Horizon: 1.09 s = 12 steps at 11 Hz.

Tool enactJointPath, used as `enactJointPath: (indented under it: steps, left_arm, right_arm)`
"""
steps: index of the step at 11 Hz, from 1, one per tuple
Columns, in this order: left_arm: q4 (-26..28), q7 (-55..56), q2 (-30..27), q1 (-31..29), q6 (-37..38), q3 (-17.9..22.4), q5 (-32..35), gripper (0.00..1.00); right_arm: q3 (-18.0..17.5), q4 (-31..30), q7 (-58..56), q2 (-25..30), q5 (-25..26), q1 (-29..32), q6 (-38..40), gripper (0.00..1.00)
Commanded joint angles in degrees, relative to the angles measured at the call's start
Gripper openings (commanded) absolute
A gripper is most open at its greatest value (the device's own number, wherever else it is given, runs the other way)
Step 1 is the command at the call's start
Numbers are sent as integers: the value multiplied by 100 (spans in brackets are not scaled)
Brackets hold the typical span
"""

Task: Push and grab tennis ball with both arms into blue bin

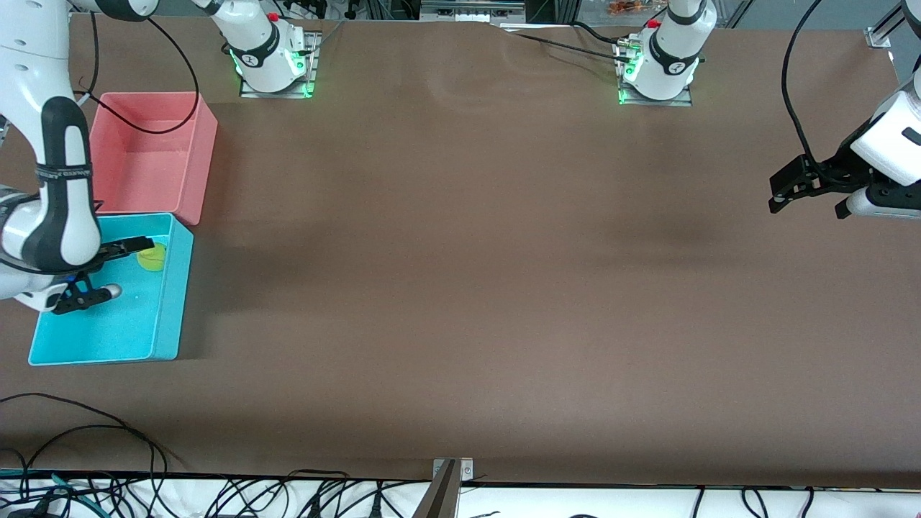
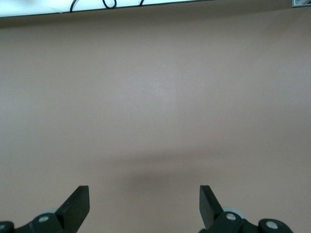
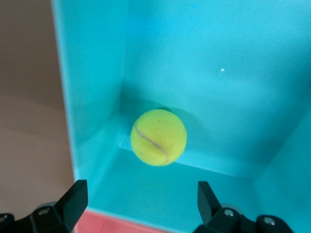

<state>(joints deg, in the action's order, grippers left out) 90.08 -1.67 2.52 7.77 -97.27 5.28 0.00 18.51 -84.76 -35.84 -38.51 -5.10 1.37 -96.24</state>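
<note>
From my remote station I see the tennis ball lying on the floor of the blue bin, tucked into the corner nearest the pink bin — loose, with no finger touching it. The right gripper hangs over the blue bin at the right arm's end of the table, jaws spread wide and holding nothing; in the right wrist view the ball sits against the cyan walls, clear of both fingertips. The pink bin stands just beside the blue one, farther from the front camera. The left gripper waits in the air over bare brown table at the left arm's end — its jaws are also wide apart and empty, with only tabletop between the fingertips in the left wrist view.
</note>
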Motion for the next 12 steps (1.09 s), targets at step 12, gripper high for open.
enactJointPath:
  steps: [12]
  left_arm:
    - [-131,-79,91,-12,120,8,79,100]
  right_arm:
    - [-84,-898,2018,2969,394,-1270,-262,96]
